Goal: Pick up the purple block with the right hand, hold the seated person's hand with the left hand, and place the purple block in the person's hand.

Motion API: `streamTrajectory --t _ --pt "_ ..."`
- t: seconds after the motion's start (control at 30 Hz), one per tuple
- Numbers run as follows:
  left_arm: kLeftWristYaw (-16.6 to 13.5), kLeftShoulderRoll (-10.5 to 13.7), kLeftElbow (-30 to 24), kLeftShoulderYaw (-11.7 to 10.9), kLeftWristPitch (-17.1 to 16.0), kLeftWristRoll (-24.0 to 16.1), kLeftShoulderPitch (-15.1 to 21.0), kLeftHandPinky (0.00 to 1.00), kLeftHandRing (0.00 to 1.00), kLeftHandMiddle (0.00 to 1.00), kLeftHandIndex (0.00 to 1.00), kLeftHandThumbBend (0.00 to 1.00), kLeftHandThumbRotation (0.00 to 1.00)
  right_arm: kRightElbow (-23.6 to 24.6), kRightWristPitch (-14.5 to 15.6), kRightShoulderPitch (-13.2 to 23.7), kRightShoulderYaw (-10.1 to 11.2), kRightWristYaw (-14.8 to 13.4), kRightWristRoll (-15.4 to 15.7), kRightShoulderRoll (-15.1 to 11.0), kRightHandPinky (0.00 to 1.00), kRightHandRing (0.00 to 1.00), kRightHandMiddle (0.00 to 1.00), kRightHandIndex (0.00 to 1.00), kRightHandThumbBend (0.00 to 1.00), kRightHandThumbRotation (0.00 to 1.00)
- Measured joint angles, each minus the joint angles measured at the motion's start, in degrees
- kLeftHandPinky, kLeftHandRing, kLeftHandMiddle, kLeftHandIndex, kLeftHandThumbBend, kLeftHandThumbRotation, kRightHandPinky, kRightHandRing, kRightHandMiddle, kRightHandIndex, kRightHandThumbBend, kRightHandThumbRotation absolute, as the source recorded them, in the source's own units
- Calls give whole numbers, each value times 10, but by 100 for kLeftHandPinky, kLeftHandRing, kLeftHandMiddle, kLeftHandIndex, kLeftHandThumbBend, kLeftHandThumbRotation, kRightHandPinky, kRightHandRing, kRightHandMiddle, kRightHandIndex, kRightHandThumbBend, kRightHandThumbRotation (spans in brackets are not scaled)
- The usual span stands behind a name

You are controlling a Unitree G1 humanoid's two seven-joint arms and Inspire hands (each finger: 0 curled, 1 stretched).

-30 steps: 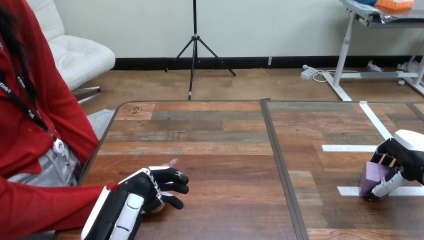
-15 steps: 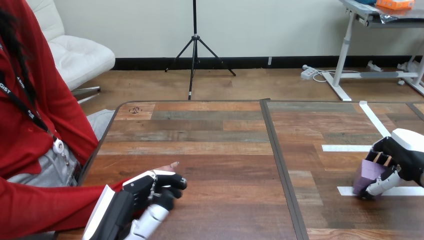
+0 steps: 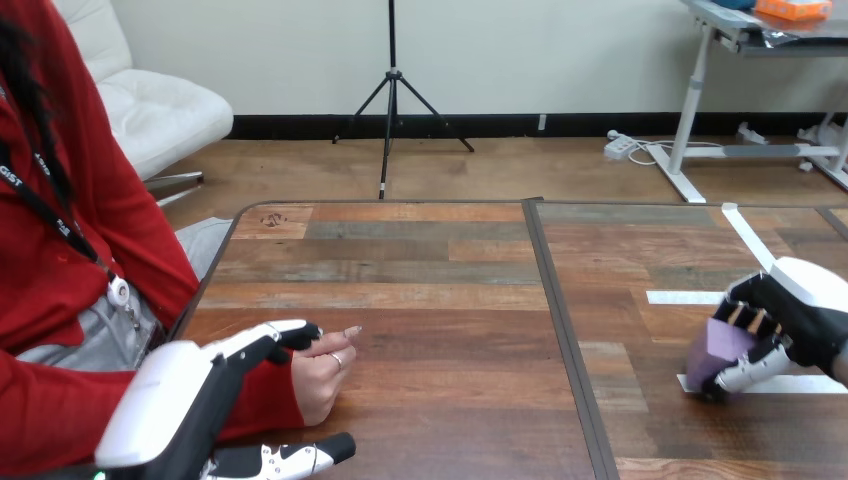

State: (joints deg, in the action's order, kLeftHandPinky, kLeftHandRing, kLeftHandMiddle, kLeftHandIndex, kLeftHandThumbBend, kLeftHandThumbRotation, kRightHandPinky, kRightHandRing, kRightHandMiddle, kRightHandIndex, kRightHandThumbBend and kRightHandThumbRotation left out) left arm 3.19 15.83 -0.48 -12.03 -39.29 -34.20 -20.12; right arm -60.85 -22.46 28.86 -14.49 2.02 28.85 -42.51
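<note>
Blk/wht right hand (image 3: 800, 312); purple block (image 3: 716, 345); red sleeve (image 3: 60, 420); brown plank table (image 3: 420, 270) w/ white tape (image 3: 690, 297).

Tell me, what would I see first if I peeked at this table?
Probably the big left robot hand at the near left, spread open with the person's hand lying on the table between its fingers and thumb. Next, far to the right, the right robot hand is curled round a purple block near strips of white tape.
</note>
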Motion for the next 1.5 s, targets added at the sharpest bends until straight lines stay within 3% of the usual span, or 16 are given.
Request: streamTrajectory --t 0.3,0.8,1.5 --pt "-22 22 -26 5 29 -46 12 69 73 78 78 95 43 34 -2 -7 13 0 -14 0 38 42 47 50 73 0" --pt "-54 43 -26 26 48 -59 45 66 73 78 78 96 40 45 -1 -8 18 -4 -17 0 39 42 47 50 73 0" --pt "-65 69 -25 52 117 -109 63 67 77 82 80 100 40 45 8 -14 20 -4 -20 -1 40 44 49 51 73 0"
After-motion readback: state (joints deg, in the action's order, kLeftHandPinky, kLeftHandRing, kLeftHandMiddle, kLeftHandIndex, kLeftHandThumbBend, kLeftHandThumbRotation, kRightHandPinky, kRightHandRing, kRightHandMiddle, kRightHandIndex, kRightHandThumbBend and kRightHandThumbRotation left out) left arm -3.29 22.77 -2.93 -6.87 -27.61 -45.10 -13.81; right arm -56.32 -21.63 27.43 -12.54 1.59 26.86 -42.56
